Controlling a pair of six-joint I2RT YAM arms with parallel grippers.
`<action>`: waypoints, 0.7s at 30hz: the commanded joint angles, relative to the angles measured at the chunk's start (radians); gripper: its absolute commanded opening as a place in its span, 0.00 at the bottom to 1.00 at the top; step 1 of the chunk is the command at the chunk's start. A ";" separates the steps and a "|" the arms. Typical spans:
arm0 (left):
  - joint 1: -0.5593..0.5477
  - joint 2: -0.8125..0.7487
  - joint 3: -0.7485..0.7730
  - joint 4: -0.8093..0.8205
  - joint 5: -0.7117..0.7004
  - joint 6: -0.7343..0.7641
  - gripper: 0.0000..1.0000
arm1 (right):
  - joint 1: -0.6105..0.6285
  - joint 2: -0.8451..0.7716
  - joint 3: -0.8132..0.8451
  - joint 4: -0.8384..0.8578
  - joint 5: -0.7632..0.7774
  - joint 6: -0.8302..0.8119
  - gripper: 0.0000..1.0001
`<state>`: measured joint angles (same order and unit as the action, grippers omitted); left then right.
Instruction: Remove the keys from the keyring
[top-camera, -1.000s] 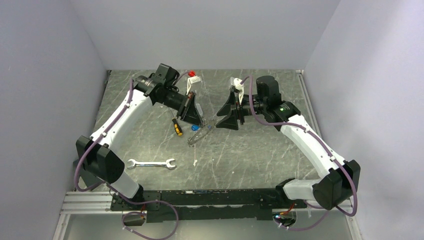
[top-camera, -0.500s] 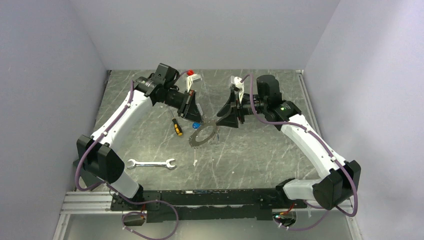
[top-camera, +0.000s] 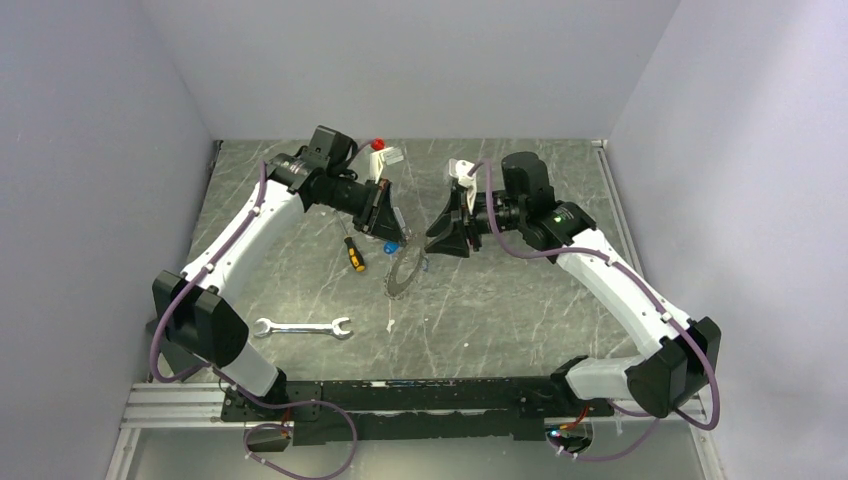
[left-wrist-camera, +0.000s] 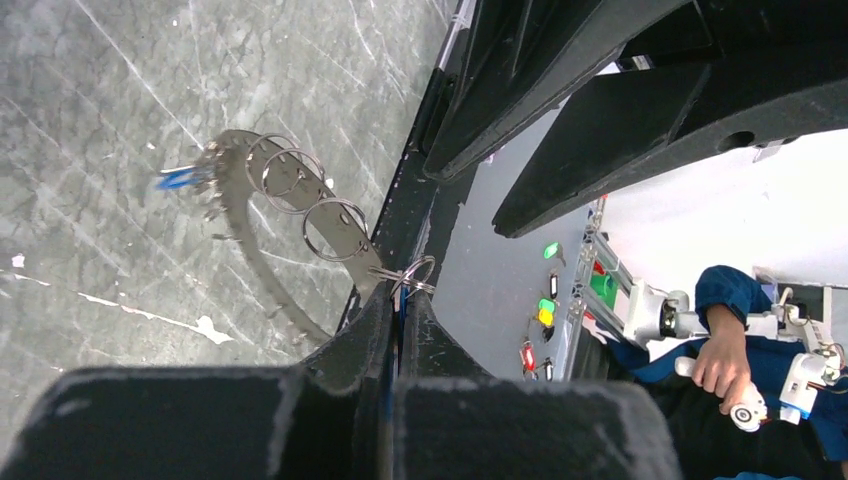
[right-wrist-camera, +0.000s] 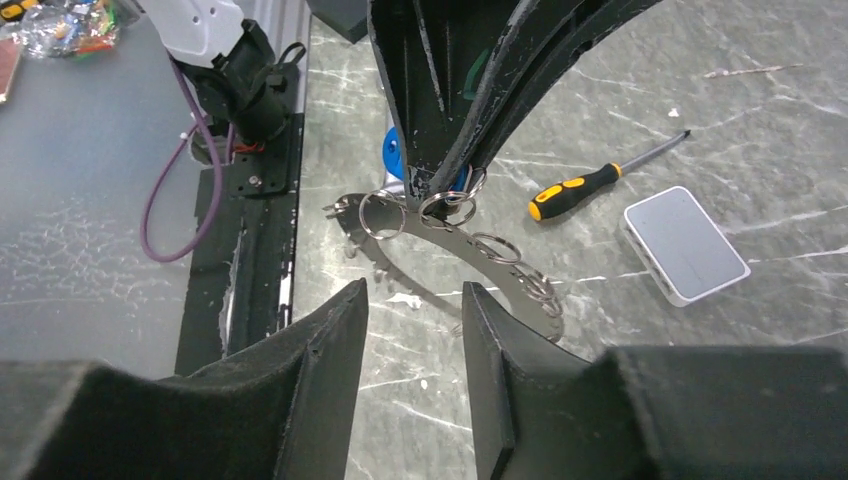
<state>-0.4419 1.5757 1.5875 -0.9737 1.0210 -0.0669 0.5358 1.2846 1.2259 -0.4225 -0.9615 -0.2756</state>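
My left gripper (left-wrist-camera: 400, 298) is shut on a blue-headed key (top-camera: 390, 246), whose blue edge shows between the closed fingers. The key's small split ring links to the keyring (left-wrist-camera: 250, 235), a large thin grey toothed band. The keyring hangs tilted below the left gripper (top-camera: 388, 234) over the table's middle (top-camera: 403, 272). Another blue key (left-wrist-camera: 178, 178) sits on its far rim. My right gripper (right-wrist-camera: 415, 300) is open and empty, just short of the keyring (right-wrist-camera: 470, 255) and facing the left gripper (right-wrist-camera: 440, 185). In the top view the right gripper (top-camera: 432, 240) is beside the ring's upper right.
A yellow-and-black screwdriver (top-camera: 354, 253) lies left of the ring and also shows in the right wrist view (right-wrist-camera: 580, 188). A silver wrench (top-camera: 303, 327) lies nearer the front left. A small white box (right-wrist-camera: 685, 243) lies beside the screwdriver. A red-and-white item (top-camera: 383, 150) is part of the left arm's wrist.
The left gripper has shifted slightly with the key, and the keyring now hangs at a different angle. The right gripper has moved left toward the ring.
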 joint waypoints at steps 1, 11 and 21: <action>0.000 -0.053 -0.001 0.028 -0.031 -0.036 0.00 | 0.001 -0.006 0.042 0.039 0.008 -0.017 0.40; -0.001 -0.039 0.006 0.064 -0.200 -0.185 0.00 | 0.068 0.018 0.038 0.130 0.169 0.112 0.47; -0.014 -0.041 0.010 0.066 -0.219 -0.180 0.00 | 0.115 0.070 0.072 0.145 0.290 0.130 0.43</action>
<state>-0.4450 1.5715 1.5867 -0.9394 0.8047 -0.2314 0.6331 1.3453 1.2354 -0.3344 -0.7273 -0.1669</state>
